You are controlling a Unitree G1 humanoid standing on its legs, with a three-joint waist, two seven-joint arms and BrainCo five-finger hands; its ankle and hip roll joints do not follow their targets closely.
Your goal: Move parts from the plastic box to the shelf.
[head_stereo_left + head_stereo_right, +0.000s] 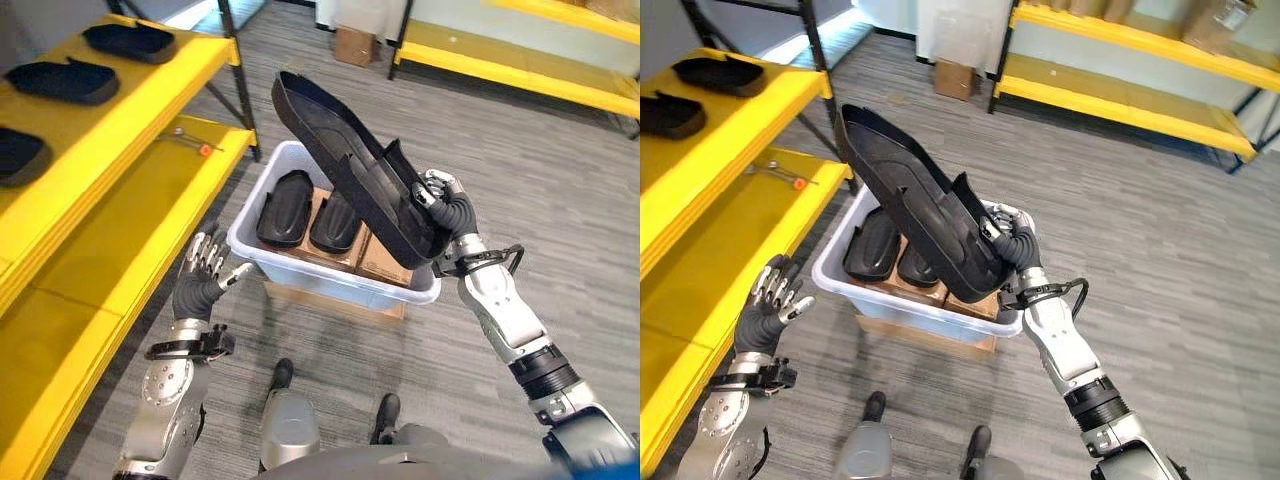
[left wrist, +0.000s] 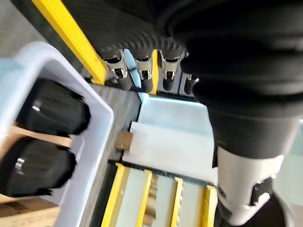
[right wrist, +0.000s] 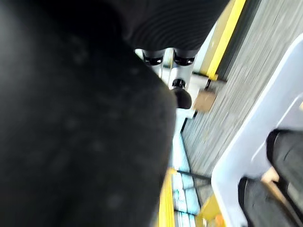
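Fingers of our right hand grip a long black part tilted above the plastic box; our left hand hangs open beside the shelf.

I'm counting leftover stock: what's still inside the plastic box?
Two black parts lie side by side in the plastic box on cardboard. The large part in the right hand covers the box's right side.
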